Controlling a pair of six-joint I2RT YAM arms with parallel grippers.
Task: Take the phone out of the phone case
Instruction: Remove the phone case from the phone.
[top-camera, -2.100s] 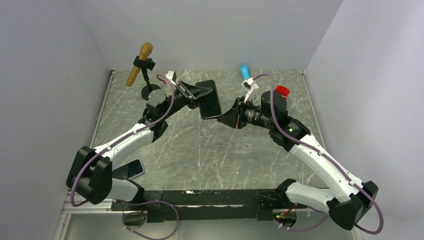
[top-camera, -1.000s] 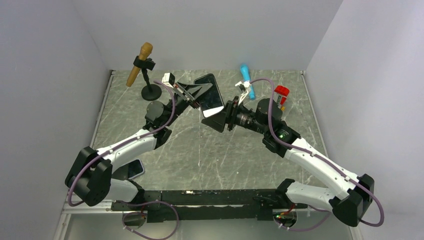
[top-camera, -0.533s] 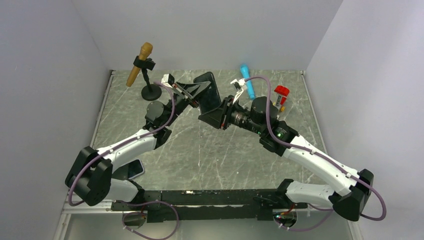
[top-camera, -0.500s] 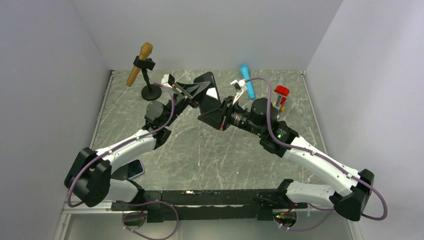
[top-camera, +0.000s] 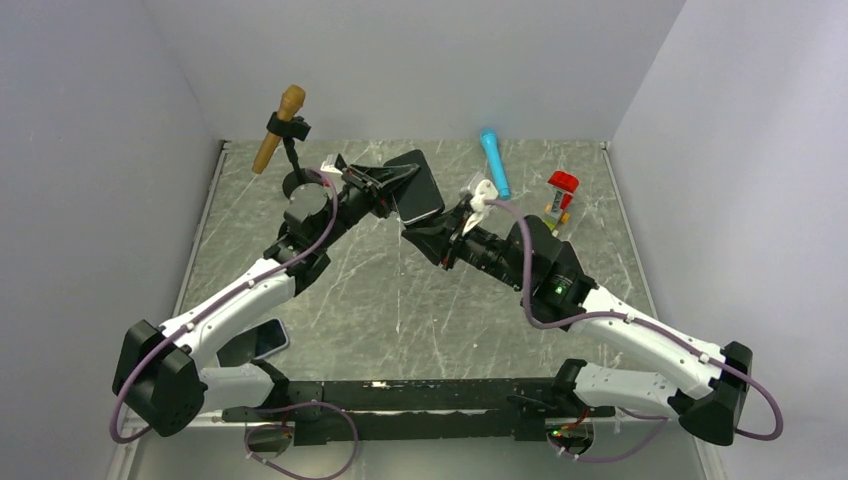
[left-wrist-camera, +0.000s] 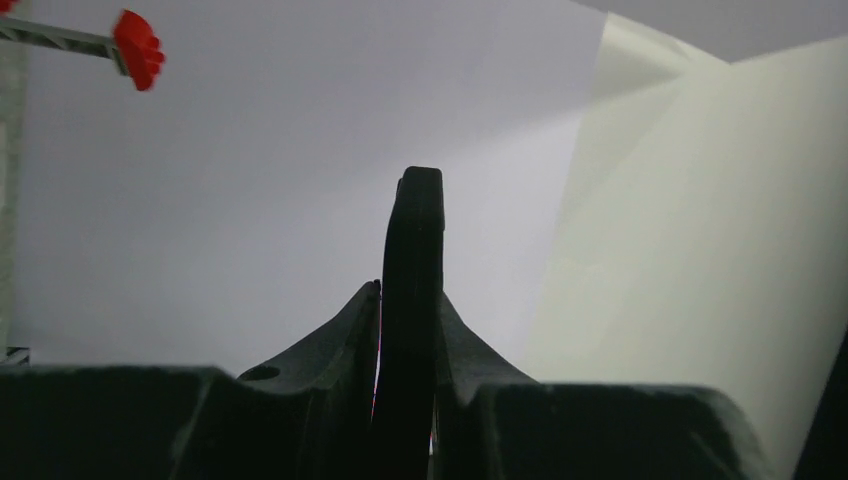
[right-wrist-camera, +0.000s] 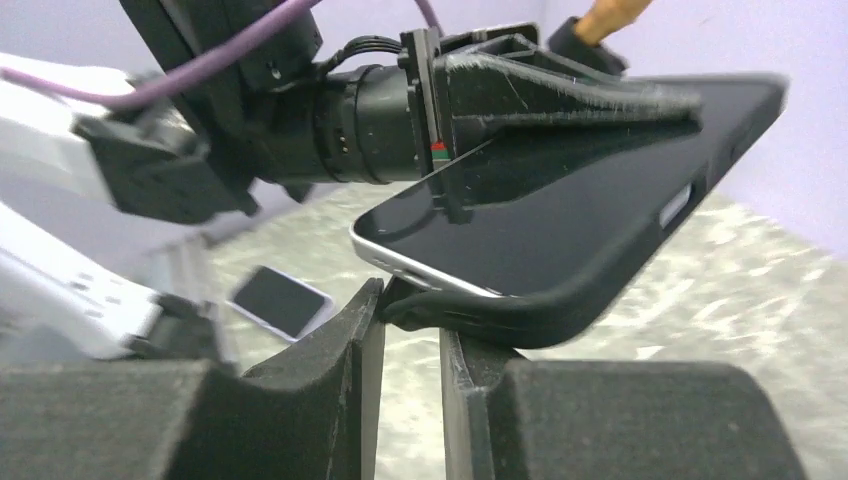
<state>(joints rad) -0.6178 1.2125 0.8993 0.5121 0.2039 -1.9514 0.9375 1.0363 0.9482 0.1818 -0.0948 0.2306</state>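
The dark glass-faced phone (top-camera: 420, 190) has tipped flatter in its black rubbery case (right-wrist-camera: 540, 310), held aloft and clamped by the left gripper (top-camera: 398, 186). The right gripper (right-wrist-camera: 410, 300) pinches the case's corner; peeling looks begun, so next the lip must pull away. One case; two phones, a second phone (top-camera: 268, 338) lying flat, well apart.

Both arms raised, reaching inward — left gripper (top-camera: 398, 182) clamped, right gripper (top-camera: 422, 233) pinched just beside it
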